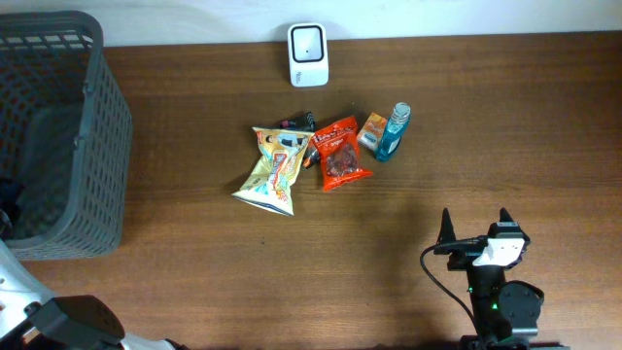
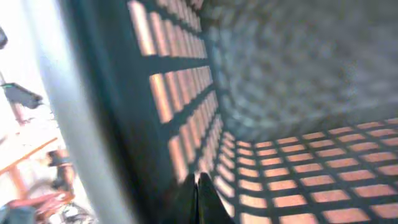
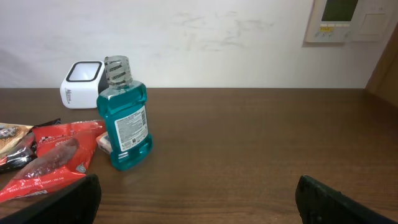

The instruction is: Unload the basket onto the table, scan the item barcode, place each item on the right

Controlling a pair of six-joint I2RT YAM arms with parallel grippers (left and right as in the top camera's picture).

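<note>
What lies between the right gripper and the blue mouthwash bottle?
Only bare wooden table lies between the open right gripper and the blue bottle; the overhead view shows it.

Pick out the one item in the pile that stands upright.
The teal mouthwash bottle, at the pile's right end; the red packet and yellow packet lie flat.

Scanner [image 1: 308, 54] behind bags [image 1: 340, 154], bottle [image 1: 393, 131] at right
</note>
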